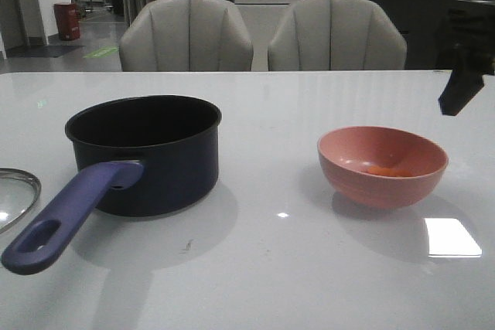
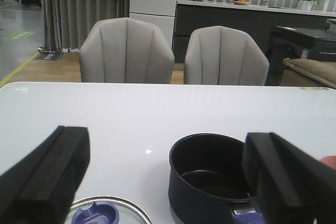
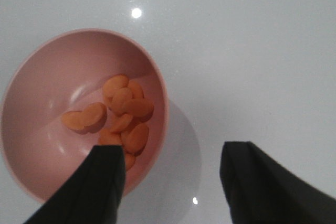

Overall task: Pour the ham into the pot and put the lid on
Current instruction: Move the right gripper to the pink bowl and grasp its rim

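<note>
Ham: you've got small flat orange pieces [image 3: 123, 114] piled in the round pink bowl [image 1: 382, 165], toward the right side of the white table [image 1: 278, 268].
Pot: round dark navy saucepan [image 1: 144, 152], left-centre of table, upright, nothing inside; long blue-purple handle w/ end hole points to the near edge.
Lid: clear glass lid w/ silver rim [image 1: 17, 195] lies flat at the left edge, just beside the handle, not touching.
L gripper [image 2: 168, 182]: jaws spread wide, holding nothing, above table w/ lid & pot ahead of it.
R gripper [image 3: 173, 182]: jaws spread, nothing between them, hanging over the bowl's rim.
</note>
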Available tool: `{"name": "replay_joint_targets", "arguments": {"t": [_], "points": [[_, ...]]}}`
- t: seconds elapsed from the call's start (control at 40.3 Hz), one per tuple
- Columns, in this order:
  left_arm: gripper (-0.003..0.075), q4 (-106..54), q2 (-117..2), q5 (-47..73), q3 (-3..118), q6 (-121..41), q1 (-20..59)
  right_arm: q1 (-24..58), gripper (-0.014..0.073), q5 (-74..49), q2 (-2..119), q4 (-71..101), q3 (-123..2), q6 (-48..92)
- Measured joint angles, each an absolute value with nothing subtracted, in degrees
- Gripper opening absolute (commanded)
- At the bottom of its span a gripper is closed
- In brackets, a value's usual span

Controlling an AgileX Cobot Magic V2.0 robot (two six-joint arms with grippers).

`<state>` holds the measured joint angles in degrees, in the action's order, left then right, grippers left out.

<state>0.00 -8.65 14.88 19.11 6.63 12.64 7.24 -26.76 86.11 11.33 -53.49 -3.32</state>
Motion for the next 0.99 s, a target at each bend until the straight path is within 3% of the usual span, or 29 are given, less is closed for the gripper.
{"name": "replay_joint_targets", "arguments": {"t": [0.323,0.62,0.992], "points": [[0.0625,0.0,-8.6,14.9,19.1,6.6,12.6,7.2,0.0483,-30.5,102.4,11.4,-64.4,-3.3],[0.0625,0.0,-8.6,14.9,19.1,6.6,12.6,7.2,0.0123,-31.9,109.6,13.3,-68.9,-3.4],[0.0625,0.0,-8.6,14.9,19.1,6.6,12.6,7.2,0.0136,-31.7,109.6,14.9,-70.9,-3.5]]}}
